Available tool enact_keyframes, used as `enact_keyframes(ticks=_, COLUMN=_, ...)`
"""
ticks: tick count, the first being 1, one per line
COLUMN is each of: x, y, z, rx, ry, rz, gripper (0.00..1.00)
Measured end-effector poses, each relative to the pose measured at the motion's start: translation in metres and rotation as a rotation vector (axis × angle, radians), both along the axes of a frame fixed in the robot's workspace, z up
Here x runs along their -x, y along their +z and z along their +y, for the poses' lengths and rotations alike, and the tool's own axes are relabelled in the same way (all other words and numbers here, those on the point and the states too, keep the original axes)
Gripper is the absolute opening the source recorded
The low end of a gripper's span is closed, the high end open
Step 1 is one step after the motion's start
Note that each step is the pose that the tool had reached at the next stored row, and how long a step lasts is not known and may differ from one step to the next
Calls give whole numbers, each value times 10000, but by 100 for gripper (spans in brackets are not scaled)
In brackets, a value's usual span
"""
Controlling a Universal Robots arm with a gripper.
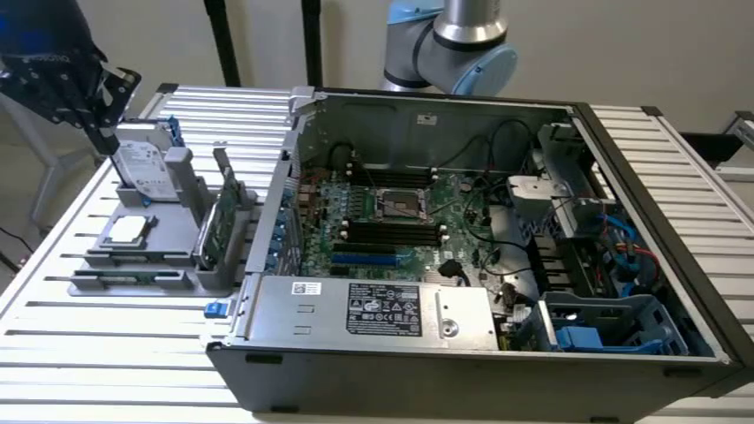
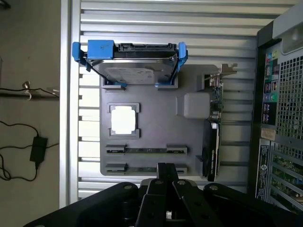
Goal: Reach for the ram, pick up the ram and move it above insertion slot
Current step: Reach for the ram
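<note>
Ram (image 2: 144, 150) parked in its holder, gripper (image 2: 165, 166) shut and empty above it.

The ram, a long thin green circuit-board stick, sits on edge in a slot of the flat grey plastic holder (image 2: 151, 101); the parallel slot beside it looks filled the same way, partly behind the black fingertips (image 2: 162, 169). Fingers are pressed together, gripping nothing, touching nothing. Same holder carries a square silver processor chip (image 2: 123, 119), a silver hard drive in a blue bracket (image 2: 135, 73) and a broader green expansion card (image 2: 211, 142) standing upright. The holder rests on a slatted aluminium table (image 2: 165, 28), just beside the open grey computer case (image 1: 471, 353) with its green motherboard (image 1: 401, 221).
</note>
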State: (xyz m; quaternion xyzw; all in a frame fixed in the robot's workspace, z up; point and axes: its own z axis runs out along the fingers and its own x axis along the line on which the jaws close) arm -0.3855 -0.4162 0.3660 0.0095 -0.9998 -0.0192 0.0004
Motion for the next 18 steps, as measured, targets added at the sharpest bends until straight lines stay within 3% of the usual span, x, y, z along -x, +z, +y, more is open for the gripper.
enact_keyframes(ticks=3, x=0, y=-1, z=-21, rx=2, ry=0, rz=2, gripper=11)
enact_keyframes(ticks=7, x=0, y=-7, z=-96, rx=1, ry=1, rz=1, gripper=11)
enact_keyframes(ticks=16, x=0, y=-30, z=-355, rx=1, ry=1, rz=2, gripper=11)
enact_keyframes(ticks=18, x=0, y=-35, z=-387, rx=1, ry=0, rz=1, gripper=11)
